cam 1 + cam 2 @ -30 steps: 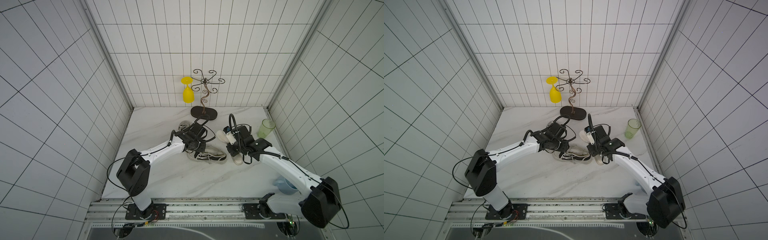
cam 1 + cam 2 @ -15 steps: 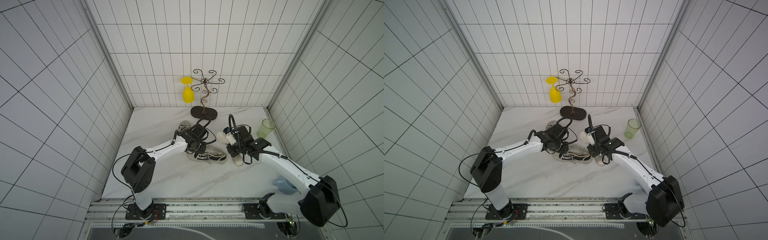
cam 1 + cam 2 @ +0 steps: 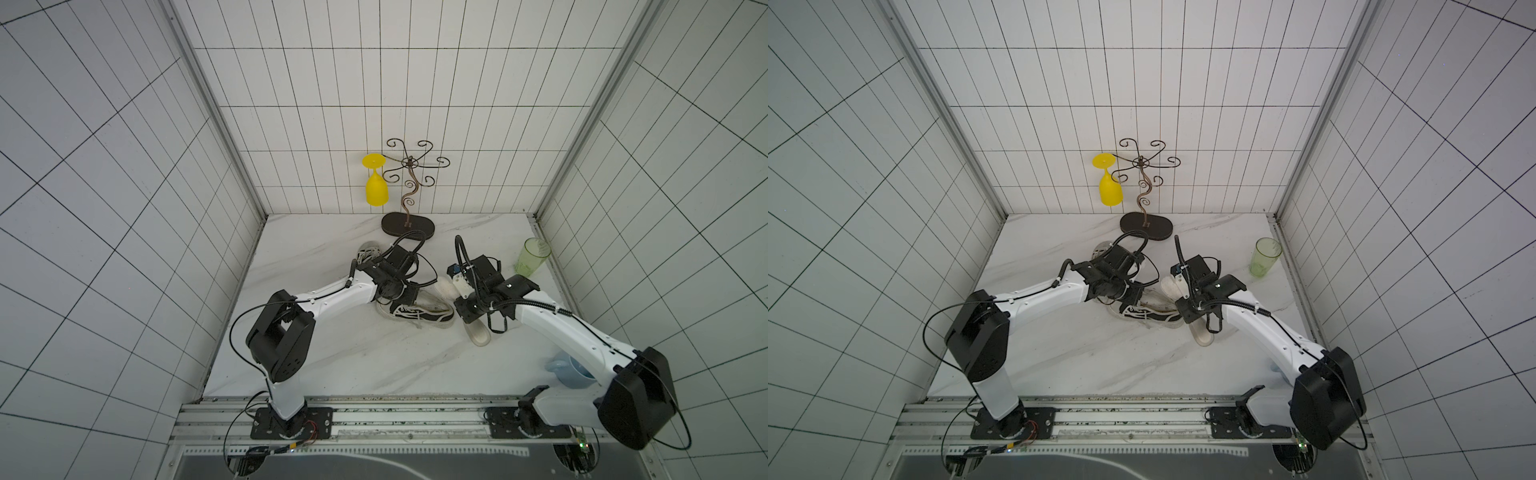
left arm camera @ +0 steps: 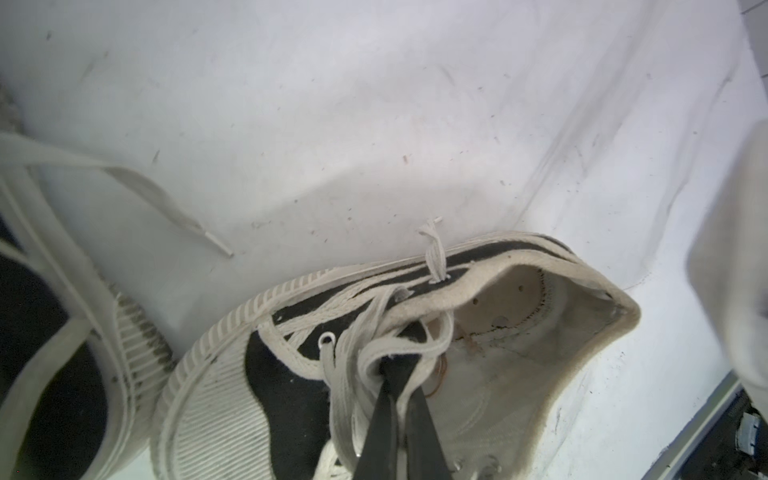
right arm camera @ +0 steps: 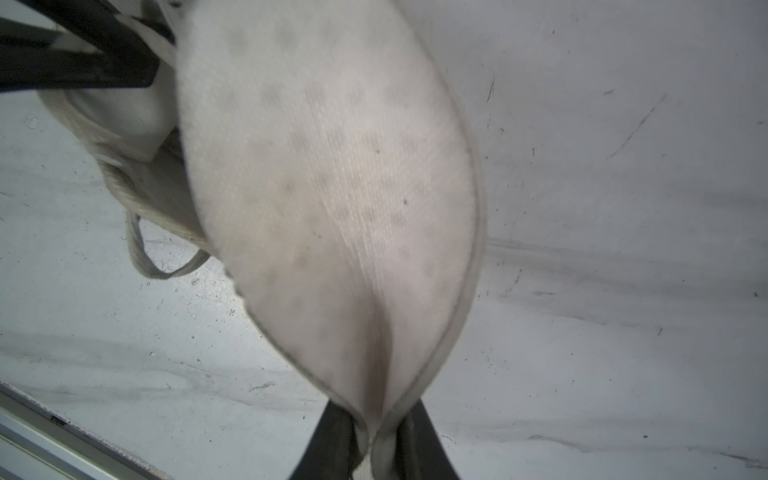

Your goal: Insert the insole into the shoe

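Nearest us, a blue mug [image 3: 567, 370] sits behind the right arm. Farther in, the right pincer [image 5: 374, 434] grips the middle of the insole [image 5: 332, 187], 1 end of which is just beside the sneaker [image 4: 519, 374] heel. The left pincer [image 4: 399, 368] is clenched on that sneaker's laces. Beyond are a 2nd sneaker [image 3: 368, 251], a green cup [image 3: 532, 255] and a wire stand [image 3: 407, 226] carrying a yellow goblet [image 3: 376, 189].

Scuffed matt canvas shoe [image 4: 291, 374], woven cloth insole [image 5: 332, 187], smooth marble-look table [image 3: 332, 365]
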`<state>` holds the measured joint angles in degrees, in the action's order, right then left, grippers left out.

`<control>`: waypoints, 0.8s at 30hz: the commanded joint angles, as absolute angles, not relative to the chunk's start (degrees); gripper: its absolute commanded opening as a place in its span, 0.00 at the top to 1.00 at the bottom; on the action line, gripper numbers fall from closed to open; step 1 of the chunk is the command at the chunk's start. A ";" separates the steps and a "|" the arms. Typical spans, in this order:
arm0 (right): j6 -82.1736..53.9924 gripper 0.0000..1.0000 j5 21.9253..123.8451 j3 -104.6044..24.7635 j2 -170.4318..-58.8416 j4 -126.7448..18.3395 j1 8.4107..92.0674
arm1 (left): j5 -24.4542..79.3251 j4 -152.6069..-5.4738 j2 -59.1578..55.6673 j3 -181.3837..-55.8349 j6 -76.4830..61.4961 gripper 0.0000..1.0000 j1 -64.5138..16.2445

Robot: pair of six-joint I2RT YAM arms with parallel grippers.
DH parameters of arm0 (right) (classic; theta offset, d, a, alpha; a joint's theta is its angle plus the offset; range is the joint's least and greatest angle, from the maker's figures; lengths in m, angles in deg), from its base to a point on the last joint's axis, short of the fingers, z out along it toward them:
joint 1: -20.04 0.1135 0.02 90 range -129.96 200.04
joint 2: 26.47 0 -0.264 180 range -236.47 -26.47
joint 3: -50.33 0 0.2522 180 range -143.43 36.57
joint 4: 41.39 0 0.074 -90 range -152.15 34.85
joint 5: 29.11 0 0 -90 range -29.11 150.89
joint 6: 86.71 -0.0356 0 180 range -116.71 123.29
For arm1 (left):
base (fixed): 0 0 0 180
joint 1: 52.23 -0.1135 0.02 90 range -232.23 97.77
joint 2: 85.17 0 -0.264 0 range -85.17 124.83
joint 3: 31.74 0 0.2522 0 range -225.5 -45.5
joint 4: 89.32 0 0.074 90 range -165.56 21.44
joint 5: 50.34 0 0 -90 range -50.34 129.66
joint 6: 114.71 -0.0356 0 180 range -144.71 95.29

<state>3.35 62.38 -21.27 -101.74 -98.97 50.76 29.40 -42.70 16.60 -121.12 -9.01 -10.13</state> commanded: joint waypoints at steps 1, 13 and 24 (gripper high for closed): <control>-2.46 0.79 63.81 -26.80 -100.04 -104.46 49.56 | 23.85 -49.57 17.25 -125.06 -15.29 1.00 -9.83; -12.30 0.79 72.35 -26.91 -99.56 -109.88 48.96 | 16.41 -39.93 26.73 -139.36 -27.72 1.00 -9.71; -15.08 0.78 72.56 -24.71 -101.89 -112.03 50.79 | 9.08 -34.80 29.70 -143.48 -36.05 1.00 -11.72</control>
<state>-13.59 72.00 -24.03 -100.80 -109.00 50.47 13.86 -34.48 30.59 -141.66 -31.92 -10.28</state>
